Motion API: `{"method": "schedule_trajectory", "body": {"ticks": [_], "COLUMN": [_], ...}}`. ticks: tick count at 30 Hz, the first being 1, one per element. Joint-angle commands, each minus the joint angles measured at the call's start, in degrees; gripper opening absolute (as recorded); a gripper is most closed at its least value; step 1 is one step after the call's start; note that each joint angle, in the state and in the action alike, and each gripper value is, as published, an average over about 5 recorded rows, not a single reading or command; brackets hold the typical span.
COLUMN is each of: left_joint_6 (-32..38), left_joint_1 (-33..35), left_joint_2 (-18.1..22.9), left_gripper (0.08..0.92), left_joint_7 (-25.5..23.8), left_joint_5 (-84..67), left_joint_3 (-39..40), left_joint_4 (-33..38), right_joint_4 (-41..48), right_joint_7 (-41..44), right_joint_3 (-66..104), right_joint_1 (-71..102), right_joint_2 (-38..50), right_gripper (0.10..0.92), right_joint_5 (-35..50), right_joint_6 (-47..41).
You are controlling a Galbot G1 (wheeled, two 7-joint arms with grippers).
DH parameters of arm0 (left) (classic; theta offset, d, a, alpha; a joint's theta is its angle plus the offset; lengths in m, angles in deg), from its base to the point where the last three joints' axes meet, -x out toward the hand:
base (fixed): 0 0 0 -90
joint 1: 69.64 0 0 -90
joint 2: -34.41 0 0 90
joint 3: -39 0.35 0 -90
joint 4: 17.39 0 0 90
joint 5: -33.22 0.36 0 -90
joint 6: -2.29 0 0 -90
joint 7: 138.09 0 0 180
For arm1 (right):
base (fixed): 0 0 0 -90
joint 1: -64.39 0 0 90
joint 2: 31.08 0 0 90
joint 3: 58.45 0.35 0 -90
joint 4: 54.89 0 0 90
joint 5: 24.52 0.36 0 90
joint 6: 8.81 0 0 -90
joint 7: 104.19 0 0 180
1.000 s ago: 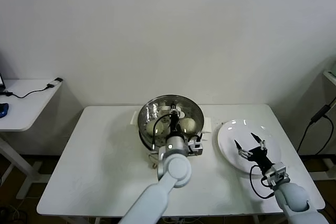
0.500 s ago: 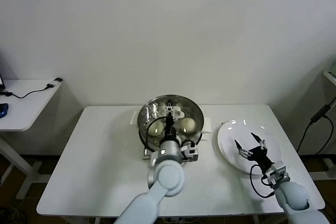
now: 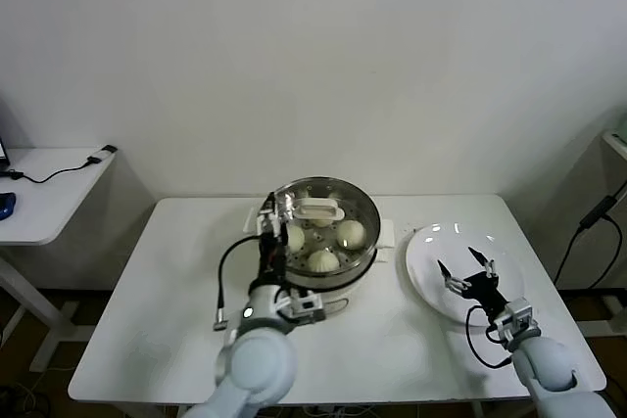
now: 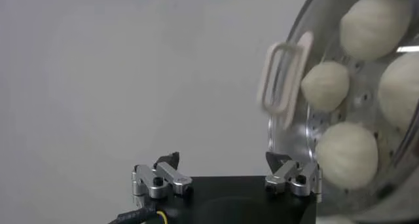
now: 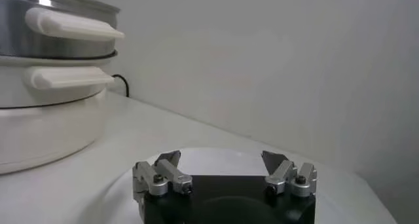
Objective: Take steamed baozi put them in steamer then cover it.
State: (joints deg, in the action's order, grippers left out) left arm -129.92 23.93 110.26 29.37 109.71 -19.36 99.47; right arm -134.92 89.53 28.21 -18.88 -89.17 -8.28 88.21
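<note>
The steamer (image 3: 338,266) stands mid-table on its white pot base (image 3: 343,291). The clear glass cover (image 3: 315,209) with its white handle lies flat on it. Several cream-white baozi (image 3: 351,233) show through the glass; they also show in the left wrist view (image 4: 347,154) beside the cover's handle (image 4: 283,78). My left gripper (image 3: 274,225) is open and empty at the steamer's left rim, clear of the handle; it also shows in the left wrist view (image 4: 222,161). My right gripper (image 3: 467,266) is open and empty just above the white plate (image 3: 423,252).
The white plate (image 5: 196,158) at the right holds nothing. In the right wrist view the steamer's side handle (image 5: 72,23) and the pot base handle (image 5: 69,78) stick out toward the plate. A small side table (image 3: 44,188) stands far left.
The cover already lay flat on the steamer, its handle in my left gripper; it still lies flat on the steamer. My left gripper has let go and drawn back to the left. The right arm has not moved.
</note>
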Motion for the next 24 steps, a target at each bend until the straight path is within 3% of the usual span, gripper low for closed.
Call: {"method": "schedule_trajectory", "body": {"ticks": [1, 6, 11, 16, 24], "left_joint_6": [24.2, 32.3, 39.3, 43.6, 46.9], "left_joint_1": [20.9, 28.3, 30.1, 31.0, 33.3], "left_joint_2": [-1.9, 1.0, 4.3, 7.8, 8.7], "left_gripper": [0.823, 0.823, 0.823, 0.823, 0.823], "left_joint_7": [21.1, 18.6, 16.8, 14.1, 12.0], "left_joint_5": [-36.5, -54.2, -72.7, -81.6, -83.8], "left_joint_3": [-25.7, -38.8, -46.2, -48.5, -48.5], "left_joint_4": [10.6, 10.6, 8.1, 4.1, 2.5], "right_joint_4": [-3.0, -4.7, -5.8, -7.6, -9.6], "right_joint_7": [-1.0, -1.1, -1.1, -0.9, -0.4], "right_joint_3": [2.6, 3.7, 4.8, 5.4, 7.1], "right_joint_1": [1.1, 2.5, 3.2, 4.6, 7.6], "right_joint_2": [-1.8, -2.8, -3.8, -4.2, -5.1], "right_gripper": [0.823, 0.823, 0.823, 0.823, 0.823], "right_joint_5": [1.2, -0.7, -1.6, -2.2, -1.5], "right_joint_6": [-2.3, -2.3, -2.1, -1.8, -0.2]}}
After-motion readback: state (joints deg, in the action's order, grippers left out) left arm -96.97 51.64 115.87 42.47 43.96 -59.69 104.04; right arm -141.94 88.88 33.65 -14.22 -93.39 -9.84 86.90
